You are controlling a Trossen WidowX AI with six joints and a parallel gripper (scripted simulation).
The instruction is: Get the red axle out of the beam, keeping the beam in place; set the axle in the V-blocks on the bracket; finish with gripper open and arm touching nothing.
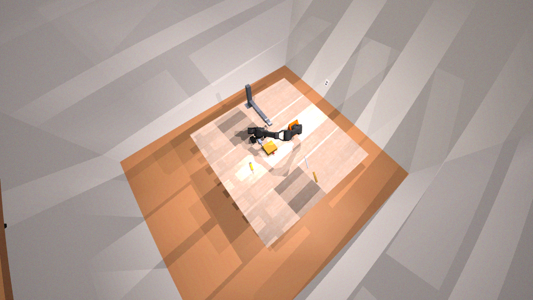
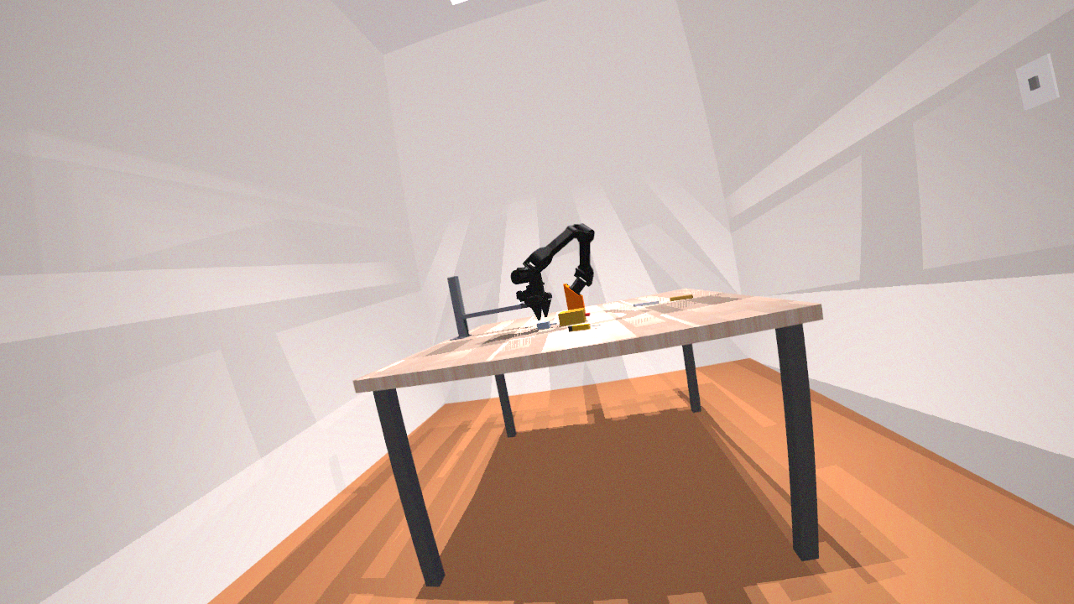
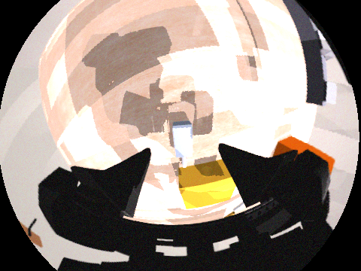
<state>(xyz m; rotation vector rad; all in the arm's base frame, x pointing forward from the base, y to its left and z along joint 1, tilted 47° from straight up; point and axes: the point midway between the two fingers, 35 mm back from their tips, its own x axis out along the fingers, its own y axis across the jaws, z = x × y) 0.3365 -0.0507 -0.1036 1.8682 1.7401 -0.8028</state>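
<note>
Currently, gripper point(image 1: 255, 140) point(image 2: 541, 318) point(image 3: 185, 149) is spread wide, nothing pinched, poised above small blue-grey block point(image 1: 260, 141) point(image 2: 544, 325) point(image 3: 183, 139). Red axle point(image 1: 273, 153) point(image 2: 586, 315) is mostly hidden by yellow block point(image 1: 270, 146) point(image 2: 571, 316) point(image 3: 207, 188), red bit exposed. Yellow screwdriver point(image 1: 251, 166) is seen toward table's point(image 1: 260, 227) point(image 2: 601, 350) lower-left edge, top view.

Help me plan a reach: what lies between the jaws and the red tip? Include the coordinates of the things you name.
A pale grey-blue block point(image 1: 260, 141) point(image 2: 544, 325) point(image 3: 183, 139) and, beyond it, a yellow block point(image 1: 270, 147) point(image 2: 571, 317) point(image 3: 207, 196); the top view shows both.
</note>
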